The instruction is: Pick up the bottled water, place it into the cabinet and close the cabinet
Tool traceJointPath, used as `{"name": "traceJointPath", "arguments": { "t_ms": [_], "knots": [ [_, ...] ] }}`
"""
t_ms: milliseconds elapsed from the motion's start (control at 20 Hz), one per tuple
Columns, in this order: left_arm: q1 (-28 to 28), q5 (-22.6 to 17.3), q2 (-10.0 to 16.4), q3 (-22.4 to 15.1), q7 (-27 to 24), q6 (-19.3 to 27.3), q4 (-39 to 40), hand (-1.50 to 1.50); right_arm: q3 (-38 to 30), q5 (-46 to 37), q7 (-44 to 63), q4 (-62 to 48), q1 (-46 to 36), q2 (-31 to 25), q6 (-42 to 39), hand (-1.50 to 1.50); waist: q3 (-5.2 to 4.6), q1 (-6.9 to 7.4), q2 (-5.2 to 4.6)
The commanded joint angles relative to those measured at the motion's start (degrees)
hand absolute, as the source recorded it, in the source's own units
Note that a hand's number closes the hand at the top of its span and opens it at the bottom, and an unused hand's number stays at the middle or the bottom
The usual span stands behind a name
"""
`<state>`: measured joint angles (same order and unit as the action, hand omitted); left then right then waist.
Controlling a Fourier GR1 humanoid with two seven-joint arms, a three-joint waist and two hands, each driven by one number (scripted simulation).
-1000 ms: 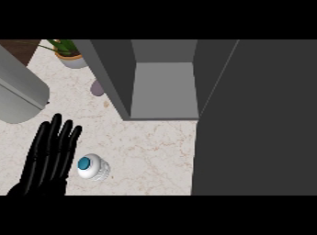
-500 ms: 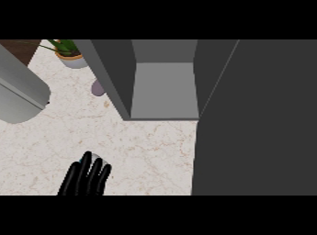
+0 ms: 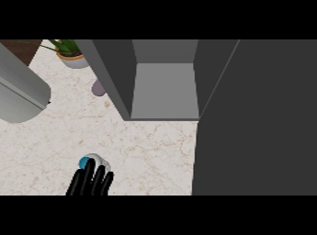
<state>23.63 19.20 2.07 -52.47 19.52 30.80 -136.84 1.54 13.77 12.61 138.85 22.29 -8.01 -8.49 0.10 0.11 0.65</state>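
Way up and to the left of the left hand (image 3: 89, 183): a fat grey cylinder (image 3: 15, 87), slanting across the left edge of the counter (image 3: 154, 147), well apart from the hand. No idea what it actually is.

A little further right, nearly straight up from the hand and far off at the top: a potted plant (image 3: 69, 51). Just below that, a small purplish thing (image 3: 98, 87) tucked against the left wall of the cabinet (image 3: 164, 92). Too small to tell what.

Then the hand itself, poking in from the lower edge over the pale marbled counter. Open, fingers pretty much straight and pointing up the view, not wrapped round anything. Right at the fingertips (image 3: 92, 173): the bottle (image 3: 98, 161), whitish, with a blue cap (image 3: 85, 161) showing toward its left side. Fingertips overlapping its near side, so either touching it or just over it, can't tell which. No actual grip on it as far as visible. Bottle out on the counter, not in the cabinet.

Up and to the right of the hand: the cabinet, open, grey floor and side walls on show.

Furthest right, a big dark door (image 3: 263, 119) running the whole height of the view, right beside the cabinet opening and well off to the hand's right.
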Motion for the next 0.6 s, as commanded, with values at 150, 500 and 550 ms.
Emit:
{"name": "traceJointPath", "arguments": {
  "t_ms": [150,500,550],
  "knots": [
    [2.17,9.57,2.02,-7.58,1.38,3.71,-4.46,-1.50,-3.12,9.43,5.70,11.77,4.29,-0.79,-0.13,-1.50,-0.01,-0.27,0.14],
    [2.04,7.87,5.93,-1.11,4.03,4.93,-9.25,-1.50,-4.26,10.45,1.15,10.62,7.32,0.31,-3.04,-1.50,-0.01,-0.69,0.07],
    [0.35,10.84,3.53,-1.11,4.37,6.14,-7.94,-1.50,-3.98,9.80,1.96,9.07,5.35,0.41,-2.28,-1.50,0.04,-0.33,-0.06]
  ]
}}
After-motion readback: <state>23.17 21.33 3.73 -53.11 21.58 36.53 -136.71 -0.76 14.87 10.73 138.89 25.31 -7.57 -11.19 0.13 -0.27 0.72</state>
